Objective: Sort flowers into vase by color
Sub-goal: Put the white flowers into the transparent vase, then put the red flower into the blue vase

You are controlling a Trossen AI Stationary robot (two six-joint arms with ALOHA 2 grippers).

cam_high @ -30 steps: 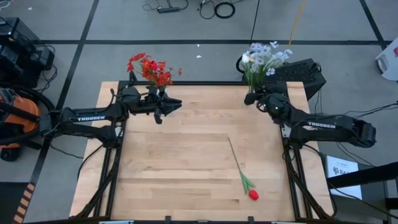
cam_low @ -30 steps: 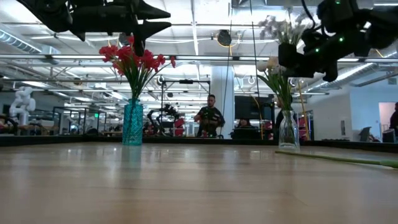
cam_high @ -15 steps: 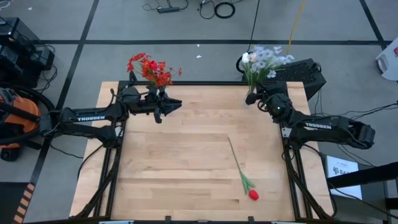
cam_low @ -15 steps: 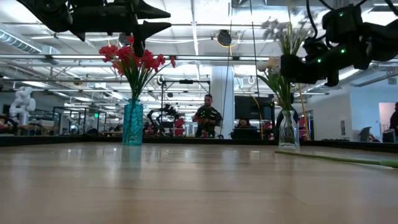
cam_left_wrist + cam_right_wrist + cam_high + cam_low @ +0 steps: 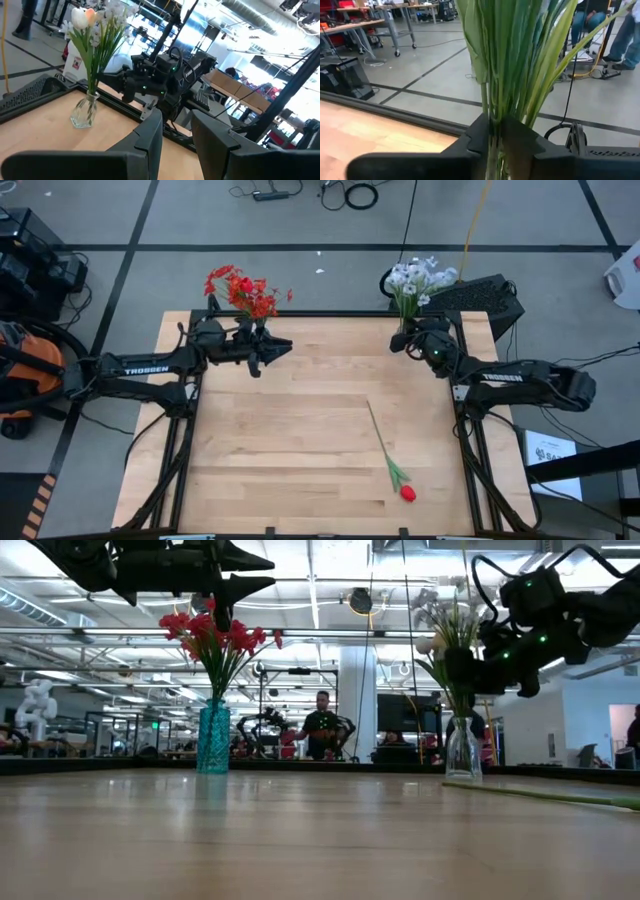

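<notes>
Flowers: one red tulip (image 5: 407, 493) on table (image 5: 280, 440), two filled vases (image 5: 213, 737).

Your light wooden table (image 5: 290, 440) carries a blue vase (image 5: 213, 738) at its far left corner, a clear vase (image 5: 463, 752) far right, and one red tulip (image 5: 392, 464) lying flat near the front right.

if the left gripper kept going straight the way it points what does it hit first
Probably the right gripper: the left gripper faces it across the table. The clear glass vase of white flowers sits off to one side.
</notes>
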